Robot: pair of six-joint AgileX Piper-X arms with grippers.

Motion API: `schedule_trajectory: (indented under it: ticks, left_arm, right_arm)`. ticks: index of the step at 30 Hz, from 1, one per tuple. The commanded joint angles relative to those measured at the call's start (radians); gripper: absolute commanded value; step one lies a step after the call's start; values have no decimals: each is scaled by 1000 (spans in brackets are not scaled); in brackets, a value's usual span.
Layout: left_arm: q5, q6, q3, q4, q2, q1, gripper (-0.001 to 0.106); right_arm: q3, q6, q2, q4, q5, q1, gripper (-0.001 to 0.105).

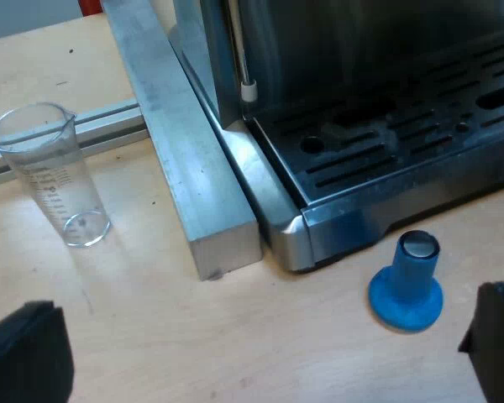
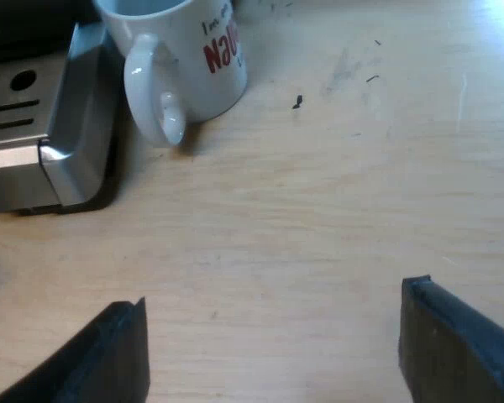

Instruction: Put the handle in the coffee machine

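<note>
The left jaws are being held wide apart, with nothing between them, low over the wooden tabletop (image 1: 151, 336) in front of the espresso machine (image 1: 386, 75). The machine's slotted drip tray (image 1: 403, 143) is being viewed from its front corner, and a thin steam wand (image 1: 247, 88) with a white tip is being seen hanging just above the tray's edge. A blue tamper (image 1: 407, 285) is being kept upright on the tabletop just beside that corner, apart from the machine, its silvery end facing up. A grey metal bar (image 1: 185, 151) is being seen lying along the machine's side, touching or nearly touching it. Beyond the bar, a clear measuring glass (image 1: 50, 172) is being left standing upright on the tabletop, near a flat metal rail (image 1: 109, 117).

The right jaws are likewise being held wide, gripping nothing, above bare tabletop (image 2: 319, 210). Near them, a white mug (image 2: 193, 50) with red lettering is being seen standing just beside another corner of the espresso machine (image 2: 59, 143); whether the two are touching cannot be told.
</note>
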Motion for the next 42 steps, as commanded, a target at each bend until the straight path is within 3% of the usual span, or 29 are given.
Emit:
schedule_trajectory:
  ticks: [1, 9, 15, 23, 31, 33, 34, 37, 40, 42]
  left_arm:
    - [-1, -22, -8, -15, -129, -1, 98]
    - [28, -22, -34, -16, -39, -78, 98]
    - [70, -22, -76, -25, 76, -182, 98]
    - [85, -22, -109, -31, 181, -352, 98]
    - [135, -22, -109, -32, 258, -560, 98]
    - [135, -22, -109, -32, 278, -626, 98]
    - [140, -22, -109, -32, 288, -652, 98]
    - [149, -22, -109, -32, 319, -716, 98]
    - [148, -18, -109, -32, 352, -767, 98]
    - [148, -18, -109, -32, 366, -784, 98]
  right_arm:
    - [-22, 0, -15, 16, 8, 11, 64]
    - [-92, -7, 91, 86, 11, 68, 64]
    - [-208, -41, 273, 217, 15, 175, 64]
    - [-344, -52, 459, 297, 15, 286, 64]
    - [-417, -41, 587, 296, 13, 400, 64]
    - [-427, -17, 612, 296, 13, 428, 64]
    - [-439, 31, 656, 296, 15, 479, 64]
    - [-441, 62, 680, 294, 15, 512, 64]
    - [-440, 192, 772, 275, 59, 670, 64]
    - [-440, 220, 802, 260, 81, 714, 64]
